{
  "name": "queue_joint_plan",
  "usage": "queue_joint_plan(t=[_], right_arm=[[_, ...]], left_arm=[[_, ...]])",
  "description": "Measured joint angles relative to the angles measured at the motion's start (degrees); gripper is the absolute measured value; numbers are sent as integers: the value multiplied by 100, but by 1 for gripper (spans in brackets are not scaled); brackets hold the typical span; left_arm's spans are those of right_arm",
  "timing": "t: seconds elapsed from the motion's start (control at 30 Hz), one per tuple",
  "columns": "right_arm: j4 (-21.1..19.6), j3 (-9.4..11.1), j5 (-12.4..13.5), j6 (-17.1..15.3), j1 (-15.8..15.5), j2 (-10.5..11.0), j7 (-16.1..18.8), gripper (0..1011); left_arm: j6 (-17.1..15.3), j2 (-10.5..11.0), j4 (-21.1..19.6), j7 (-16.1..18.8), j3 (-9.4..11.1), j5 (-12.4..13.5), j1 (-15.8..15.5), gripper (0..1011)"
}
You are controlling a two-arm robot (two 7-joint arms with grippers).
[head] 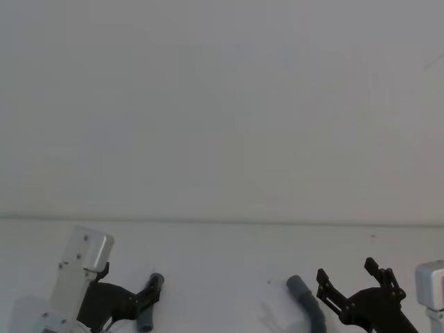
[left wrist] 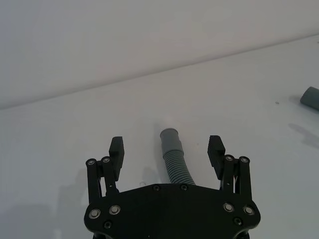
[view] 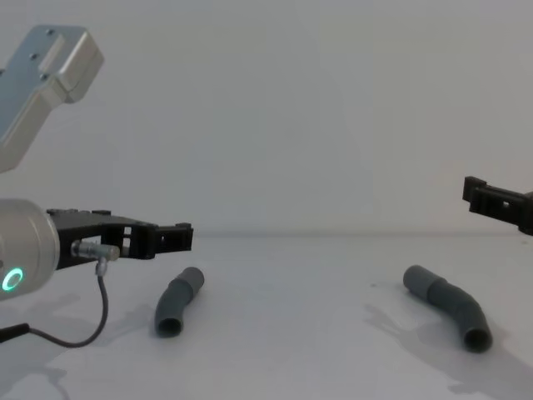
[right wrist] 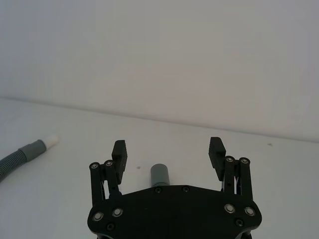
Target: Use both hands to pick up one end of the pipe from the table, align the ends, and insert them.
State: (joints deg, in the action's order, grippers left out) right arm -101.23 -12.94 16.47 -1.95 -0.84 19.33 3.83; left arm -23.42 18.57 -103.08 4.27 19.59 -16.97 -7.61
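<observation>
We see two bent grey pipe pieces lying well apart on the white surface (view: pixel 283 358). The left piece (view: pixel 176 302) runs near to far, its far cuff angled right. The right piece (view: pixel 450 304) runs from far left to near right, its hollow mouth (view: pixel 477 339) facing near. The left gripper (left wrist: pixel 166 145) and the right gripper (right wrist: pixel 168 147) each hover above their piece, jaws spread wide, clear of the pipes.
</observation>
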Motion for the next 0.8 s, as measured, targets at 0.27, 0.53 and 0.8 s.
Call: queue_joint_plan(t=[0.27,0.53,0.8], right_arm=[[0,0,0,0,0,0,0,1001],[0,0,0,0,0,0,0,1001],[0,0,0,0,0,0,0,1001]], left_arm=[[31,-204,81,43,-104,-129,38,1001],[-308,-353,90,105,-188,-253,16,1001],[-811,-354,88,87,-179,-284,-193,1001]])
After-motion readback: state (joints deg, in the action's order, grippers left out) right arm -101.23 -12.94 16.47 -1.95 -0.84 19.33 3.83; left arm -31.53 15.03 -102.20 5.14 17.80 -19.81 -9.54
